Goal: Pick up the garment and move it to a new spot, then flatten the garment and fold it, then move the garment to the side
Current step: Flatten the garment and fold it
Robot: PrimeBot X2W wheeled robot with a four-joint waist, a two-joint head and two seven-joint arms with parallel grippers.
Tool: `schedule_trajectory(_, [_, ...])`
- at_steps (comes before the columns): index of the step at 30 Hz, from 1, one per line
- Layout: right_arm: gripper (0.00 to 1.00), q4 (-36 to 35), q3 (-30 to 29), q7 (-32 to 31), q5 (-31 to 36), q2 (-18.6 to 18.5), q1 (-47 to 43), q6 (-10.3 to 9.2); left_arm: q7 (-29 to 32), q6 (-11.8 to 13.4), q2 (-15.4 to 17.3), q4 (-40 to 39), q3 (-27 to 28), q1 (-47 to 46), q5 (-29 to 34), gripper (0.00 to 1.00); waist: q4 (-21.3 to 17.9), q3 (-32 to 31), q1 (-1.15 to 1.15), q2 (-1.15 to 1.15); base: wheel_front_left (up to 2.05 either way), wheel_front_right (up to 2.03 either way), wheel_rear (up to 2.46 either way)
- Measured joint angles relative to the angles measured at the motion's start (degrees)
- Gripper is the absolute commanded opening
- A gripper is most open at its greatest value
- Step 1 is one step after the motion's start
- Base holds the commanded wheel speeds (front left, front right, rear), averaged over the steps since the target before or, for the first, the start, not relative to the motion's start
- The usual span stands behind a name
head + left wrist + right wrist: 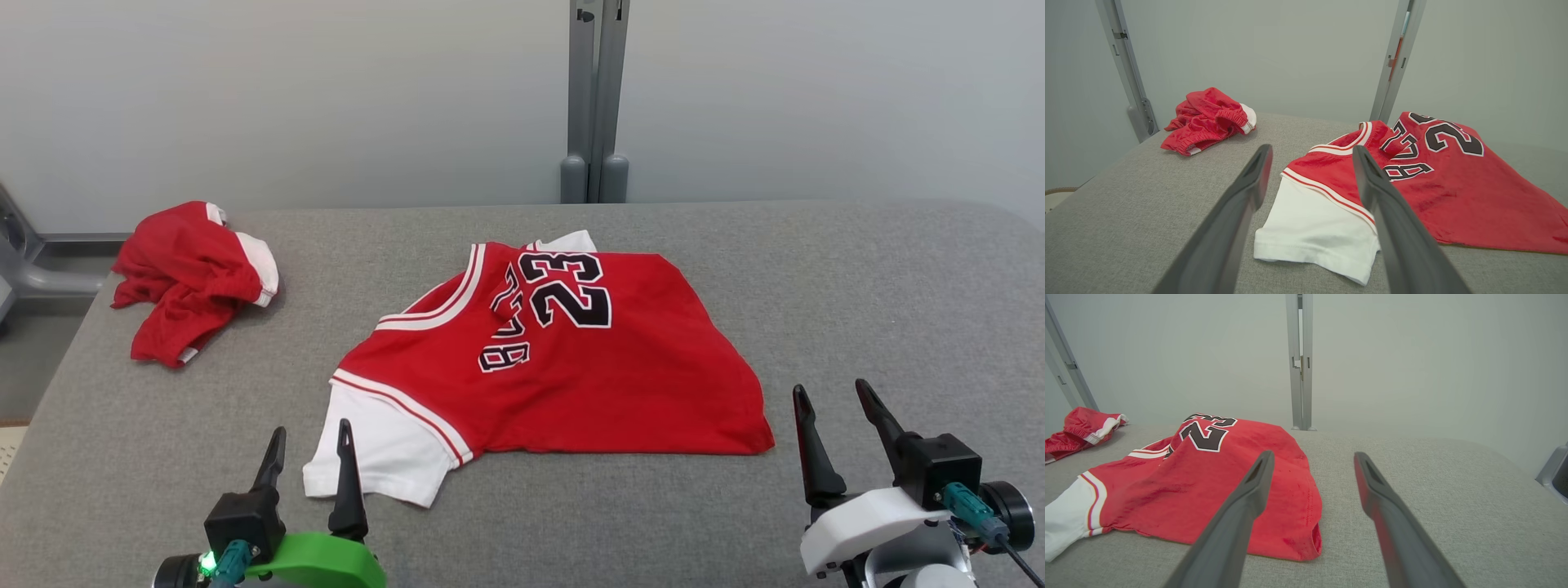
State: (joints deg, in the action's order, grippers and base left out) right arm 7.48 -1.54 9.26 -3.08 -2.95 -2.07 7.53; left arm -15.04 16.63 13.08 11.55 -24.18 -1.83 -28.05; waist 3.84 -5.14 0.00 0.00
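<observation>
The grey padded table (pixel 857 269) holds the red jersey (pixel 571 367) at its middle, rumpled and partly doubled over; flattening, folding and moving aside seemingly remain. At the table's near edge, the left gripper (pixel 312 431) and right gripper (pixel 830 388) stand spread wide and empty.

**Head view.** High, set back from the near edge of the desk (pixel 857 269), facing forward and down. Takes in the top as far as the far edge, with the wall (pixel 326 98) and post (pixel 594 98) behind. Left claw (pixel 312 425) at lower left, right claw (pixel 829 385) at lower right.

**Left wrist view.** Low and close over the near left part of the desk, facing the far edge along its own fingers (pixel 1241 204).

**Right wrist view.** Low over the near right part, facing the far edge.

**Shared.** All three take in the jersey (pixel 588 384) at mid-desk and the shorts (pixel 192 273) by the far left corner.
</observation>
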Motion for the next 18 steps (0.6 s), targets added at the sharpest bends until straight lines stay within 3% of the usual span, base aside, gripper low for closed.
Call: schedule_trajectory(18, [1.0,0.8,-0.6,0.5,-1.2,0.1,0.0,0.0,0.0,-2.1,-1.7,1.6,2.4,0.0,2.6,1.0,0.0,0.4,0.0,0.0,0.0,0.0,0.0])
